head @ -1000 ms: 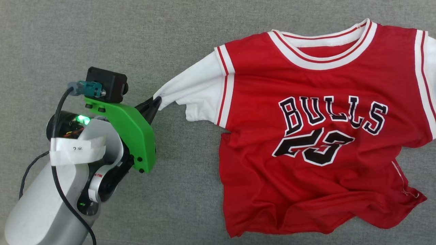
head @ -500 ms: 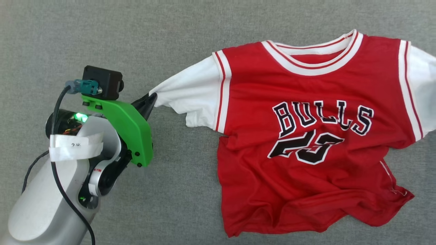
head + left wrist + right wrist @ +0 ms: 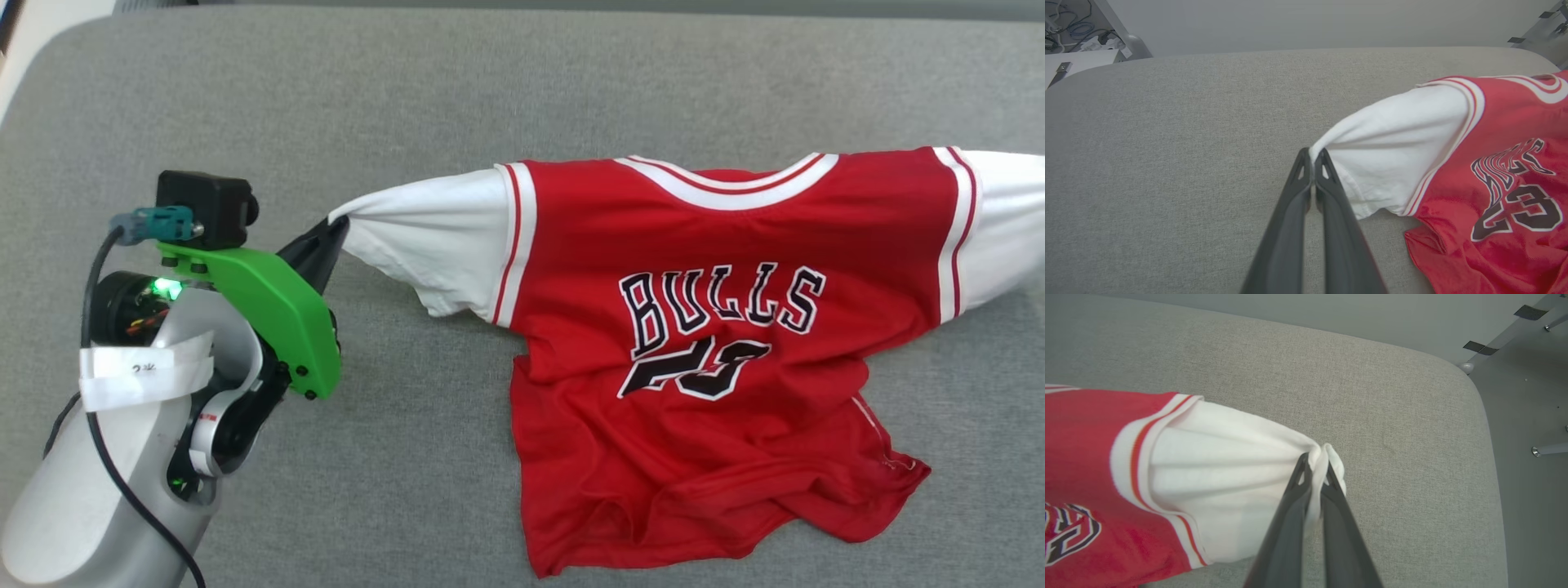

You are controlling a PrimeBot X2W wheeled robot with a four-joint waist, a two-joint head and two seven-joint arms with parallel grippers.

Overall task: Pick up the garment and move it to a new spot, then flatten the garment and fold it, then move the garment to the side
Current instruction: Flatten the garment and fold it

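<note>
The garment, a red jersey with white sleeves and black "BULLS 23" print, hangs stretched by its two sleeves above the grey padded table; its crumpled hem drapes on the surface. My left gripper is shut on the tip of the white sleeve at the left, seen close up in the left wrist view with the gripper pinching the garment. In the right wrist view my right gripper is shut on the bunched end of the other white sleeve of the garment.
The table's rounded far edge shows at the top of the head view. Its right corner drops to a grey floor with metal legs. A white desk with cables stands beyond the left corner.
Both sleeves have risen, lifting the shoulders and collar off the table and pulling the jersey taut. The head camera has tilted, bringing the table's far edge into view.
</note>
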